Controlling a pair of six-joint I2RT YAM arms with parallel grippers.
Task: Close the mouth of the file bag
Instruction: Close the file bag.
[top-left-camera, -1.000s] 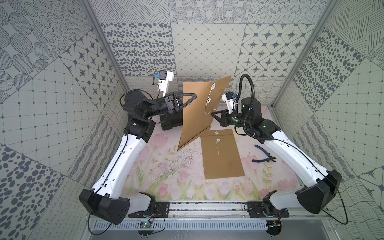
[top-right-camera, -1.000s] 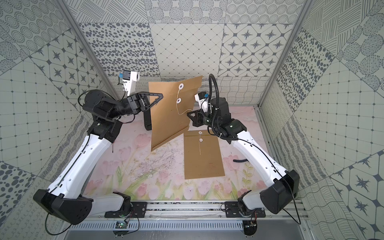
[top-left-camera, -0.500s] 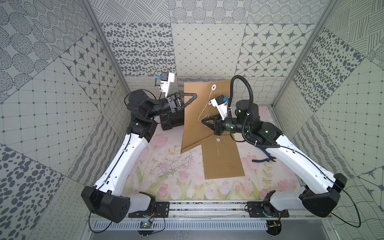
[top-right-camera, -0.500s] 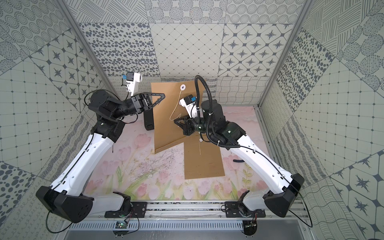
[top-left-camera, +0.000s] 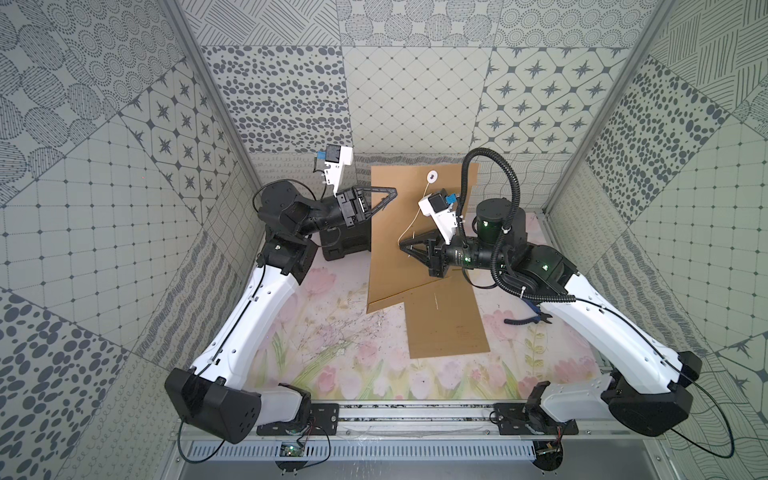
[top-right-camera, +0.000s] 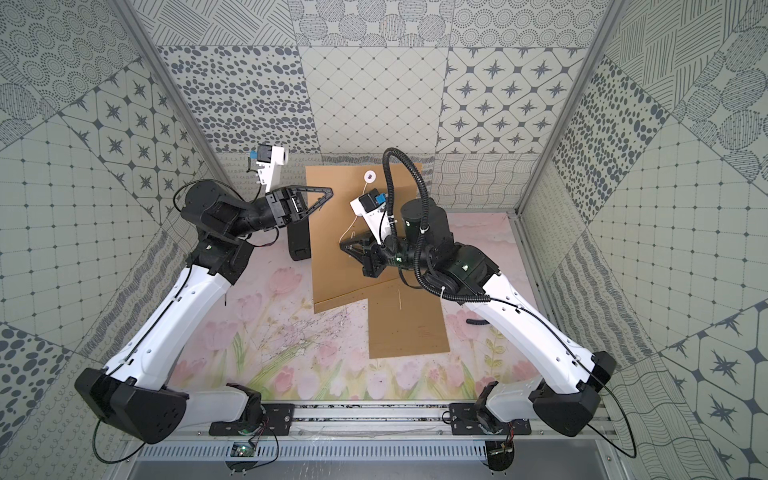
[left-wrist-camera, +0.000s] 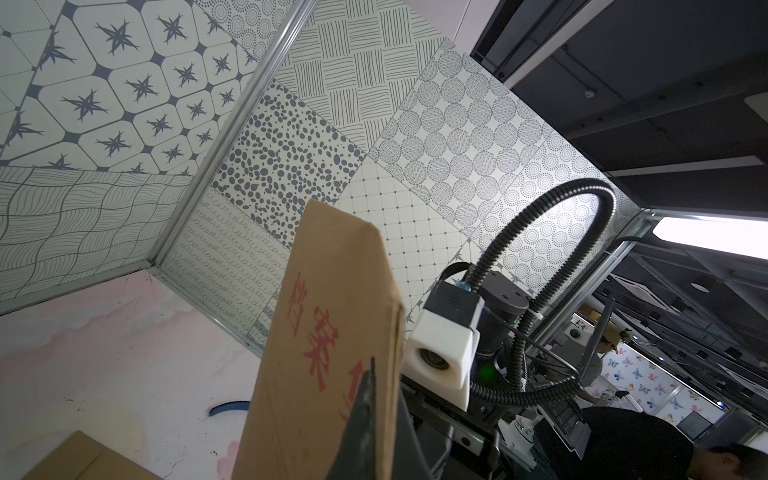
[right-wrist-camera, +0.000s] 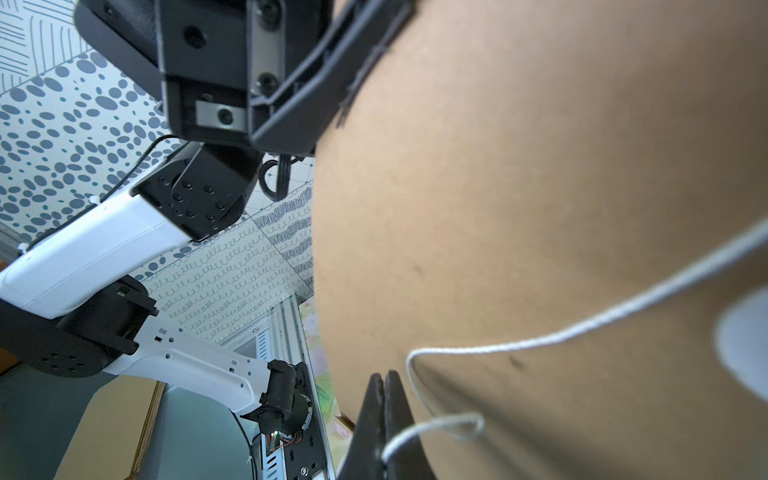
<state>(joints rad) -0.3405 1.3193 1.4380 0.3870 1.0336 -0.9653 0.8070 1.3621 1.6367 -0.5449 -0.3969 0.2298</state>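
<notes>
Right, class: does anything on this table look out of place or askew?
Yes. The raised file bag hangs tilted, clamped at its edge by the left gripper. Its string is slack, pinched in the right gripper. Blue-handled pliers lie on the mat, partly under the right arm, unneeded for this job.

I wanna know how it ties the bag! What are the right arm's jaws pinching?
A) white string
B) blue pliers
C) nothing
A: in the right wrist view, the right arm's jaws are shut on the white string lying across the file bag.
</notes>
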